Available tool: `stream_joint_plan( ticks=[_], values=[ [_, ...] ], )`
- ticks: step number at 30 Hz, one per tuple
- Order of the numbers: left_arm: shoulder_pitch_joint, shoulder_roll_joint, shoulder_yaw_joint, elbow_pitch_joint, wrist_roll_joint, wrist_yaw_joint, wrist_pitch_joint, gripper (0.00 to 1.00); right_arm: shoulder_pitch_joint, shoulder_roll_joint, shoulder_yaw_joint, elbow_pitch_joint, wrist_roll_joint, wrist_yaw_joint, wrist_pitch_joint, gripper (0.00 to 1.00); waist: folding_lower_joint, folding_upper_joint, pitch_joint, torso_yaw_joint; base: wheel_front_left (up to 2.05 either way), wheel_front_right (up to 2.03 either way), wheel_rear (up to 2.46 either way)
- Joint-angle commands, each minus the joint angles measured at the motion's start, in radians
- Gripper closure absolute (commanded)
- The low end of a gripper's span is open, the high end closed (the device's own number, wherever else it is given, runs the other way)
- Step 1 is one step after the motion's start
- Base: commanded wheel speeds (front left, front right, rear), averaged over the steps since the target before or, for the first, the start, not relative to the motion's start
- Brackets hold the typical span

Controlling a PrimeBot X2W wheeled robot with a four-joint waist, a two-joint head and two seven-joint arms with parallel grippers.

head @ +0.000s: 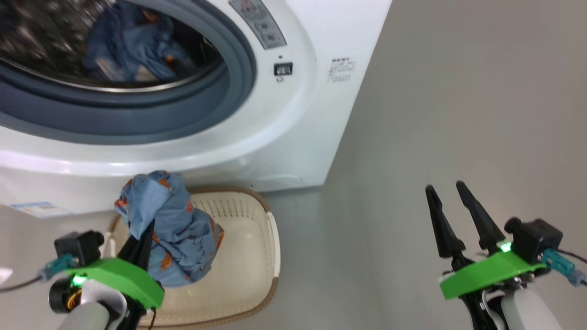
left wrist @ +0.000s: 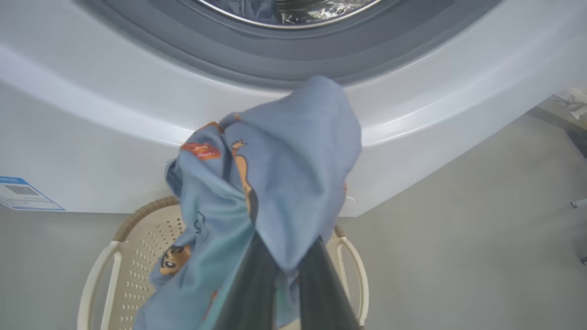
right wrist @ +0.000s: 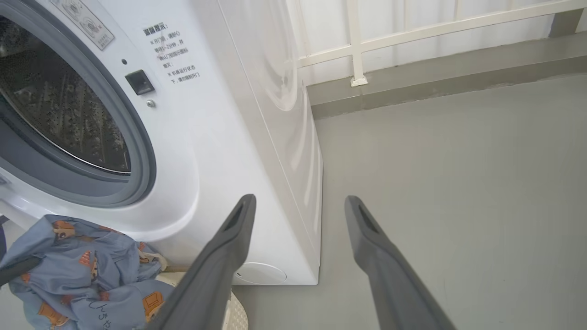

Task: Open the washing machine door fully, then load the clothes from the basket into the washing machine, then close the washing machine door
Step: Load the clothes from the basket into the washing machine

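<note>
The white washing machine (head: 293, 137) stands with its drum mouth uncovered, and one light blue garment (head: 133, 50) lies inside the drum. The washing machine door is out of view. Below the machine's front, the cream basket (head: 250, 256) sits on the floor. My left gripper (head: 146, 236) is shut on a second blue printed garment (head: 174, 229), which hangs bunched above the basket. In the left wrist view that garment (left wrist: 275, 174) drapes over my left gripper (left wrist: 286, 256), just under the grey gasket (left wrist: 293, 59). My right gripper (head: 445, 189) is open over bare floor, right of the machine.
Grey floor (head: 458, 114) stretches to the right of the machine. A blue label sticker (head: 39, 209) is on the machine's lower front. In the right wrist view a white railing (right wrist: 355, 46) and a low kerb run behind the machine.
</note>
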State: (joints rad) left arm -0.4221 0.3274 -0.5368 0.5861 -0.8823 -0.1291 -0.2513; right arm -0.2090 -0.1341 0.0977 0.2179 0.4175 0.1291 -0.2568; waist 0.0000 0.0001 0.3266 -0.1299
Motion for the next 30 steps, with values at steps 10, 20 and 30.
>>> stream_joint_plan(
  ticks=[10,20,30],
  values=[
    [0.163,-0.01,0.241,-0.201,0.192,-0.002,-0.01,1.0,0.104,-0.048,0.007,-0.016,0.019,0.002,-0.005,0.0,0.0,-0.0001,-0.177,0.055,0.0,0.0,0.0],
    [0.311,-0.045,0.409,-0.372,0.308,-0.002,-0.01,1.0,0.147,-0.062,-0.011,-0.024,0.022,0.002,-0.005,0.0,0.0,-0.0001,-0.209,0.058,0.0,0.0,0.0],
    [0.434,-0.105,0.506,-0.503,0.381,-0.002,-0.01,1.0,0.167,-0.067,-0.032,-0.031,0.022,0.002,-0.005,0.0,0.0,-0.0001,-0.218,0.057,0.0,0.0,0.0]
  ],
)
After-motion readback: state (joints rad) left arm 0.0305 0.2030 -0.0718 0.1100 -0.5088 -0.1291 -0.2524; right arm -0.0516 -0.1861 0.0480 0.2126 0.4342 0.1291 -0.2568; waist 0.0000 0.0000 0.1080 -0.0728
